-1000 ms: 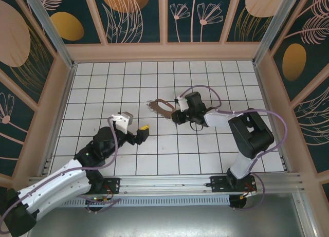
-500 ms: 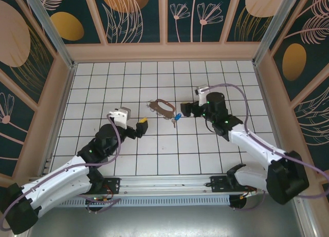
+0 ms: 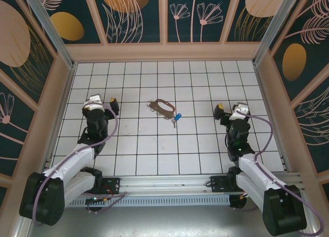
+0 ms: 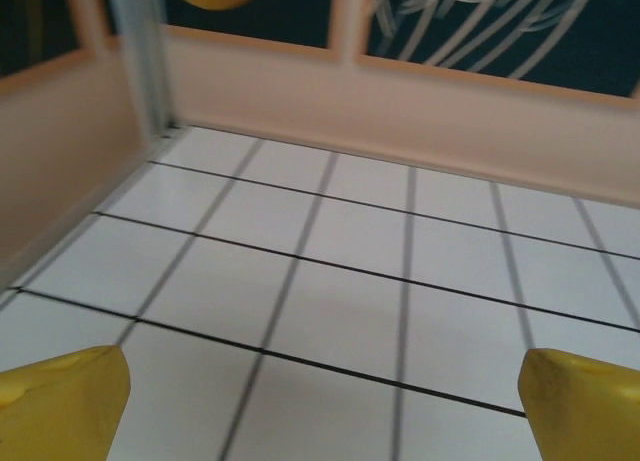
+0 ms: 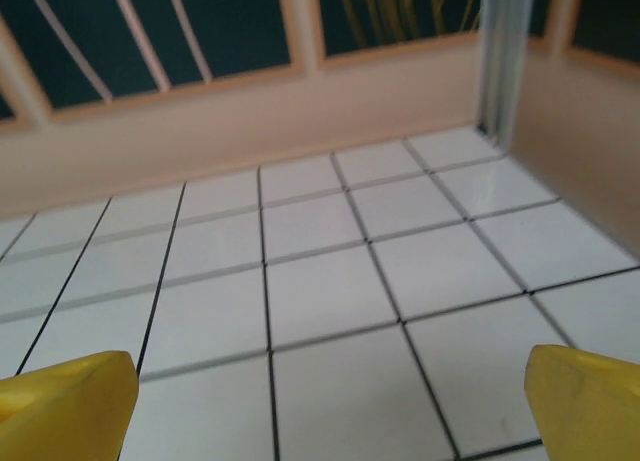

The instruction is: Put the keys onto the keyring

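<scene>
Right pincer [image 5: 320, 396] wide, empty, now well away from keyring [image 3: 161, 106] and blue key [image 3: 178, 116]; left pincer [image 4: 320, 401] wide too.

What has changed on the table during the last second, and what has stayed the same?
The right gripper let go of the blue key and pulled back to the right. The left gripper, open, swung away to the left. The keyring stayed in place, the blue key lying beside it.
</scene>
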